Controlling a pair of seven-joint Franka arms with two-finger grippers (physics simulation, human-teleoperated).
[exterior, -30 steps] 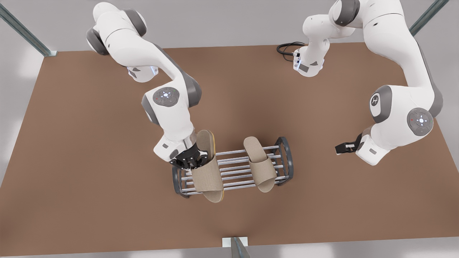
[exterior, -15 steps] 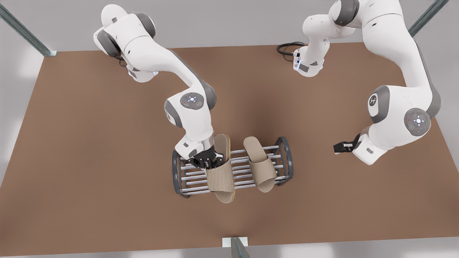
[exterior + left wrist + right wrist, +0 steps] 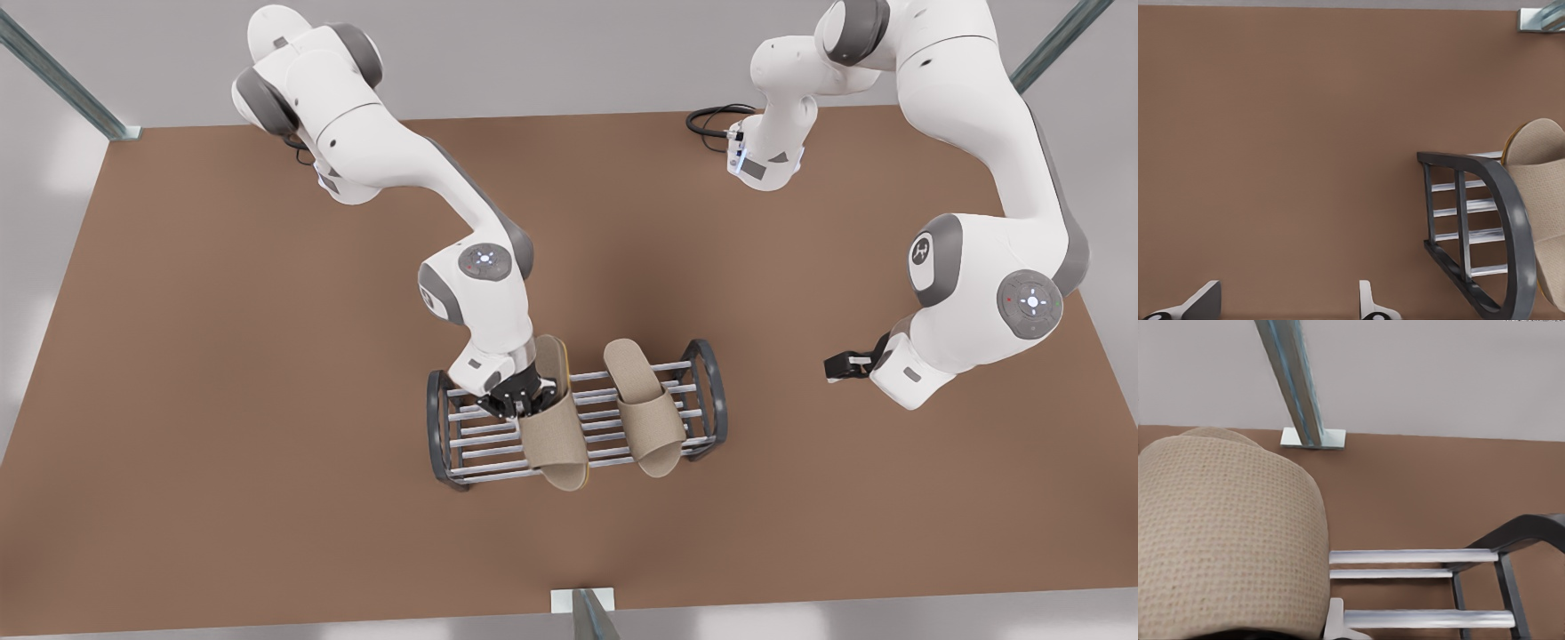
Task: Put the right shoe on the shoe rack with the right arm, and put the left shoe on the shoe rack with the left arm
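My right gripper (image 3: pixel 518 402) grips the right shoe (image 3: pixel 556 418), lowered onto the shoe rack (image 3: pixel 442 425) on the front view's left; release remains. Beside it, the left shoe (image 3: pixel 642 404) already rests across the bars. Farther off at the front view's right, my left gripper (image 3: pixel 1281 303) waits, fingers wide and empty.
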